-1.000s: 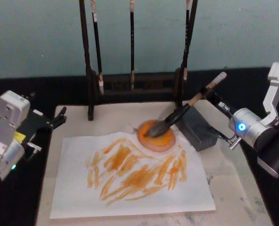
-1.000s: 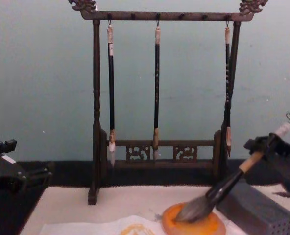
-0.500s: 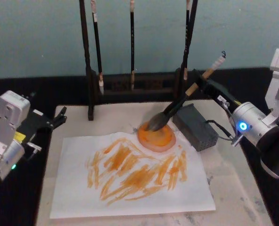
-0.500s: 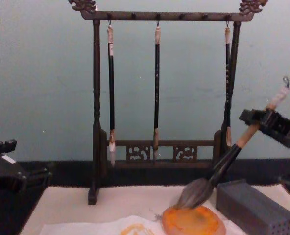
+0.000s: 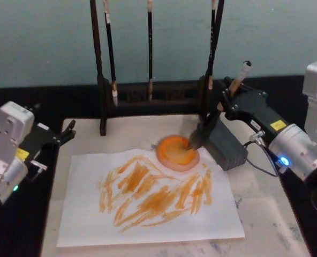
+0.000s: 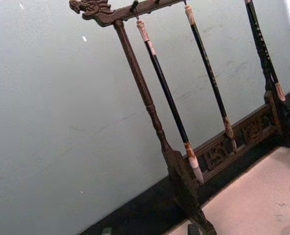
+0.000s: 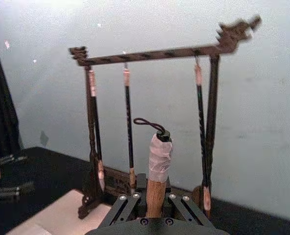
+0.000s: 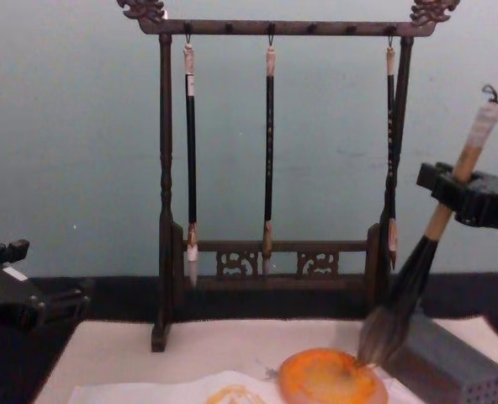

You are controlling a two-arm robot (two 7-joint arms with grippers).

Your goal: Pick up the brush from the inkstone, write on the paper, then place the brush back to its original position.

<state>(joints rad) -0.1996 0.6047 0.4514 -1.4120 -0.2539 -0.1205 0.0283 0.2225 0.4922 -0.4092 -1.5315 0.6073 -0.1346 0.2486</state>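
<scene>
Clearly the right tool (image 5: 229,99) is clenched on the tan handle of the brush (image 5: 204,131), just below its white-wrapped end, above the far right part of the surface (image 5: 46,101). The brush stands steeply tilted, loop end up and to the right, with its bushy bristles down at the right rim of the inkstone (image 5: 174,154); actual contact cannot be told. A grey block (image 5: 228,147) sits just right of the inkstone. The inkstone overlaps the far right corner of the paper (image 5: 83,214), which carries many orange strokes and lies on a cream mat (image 5: 265,214). Behind stands a dark rack (image 5: 148,92) hung with thin brushes. The left tool (image 5: 67,131) waits at the mat's far left corner; it is open and empty.
</scene>
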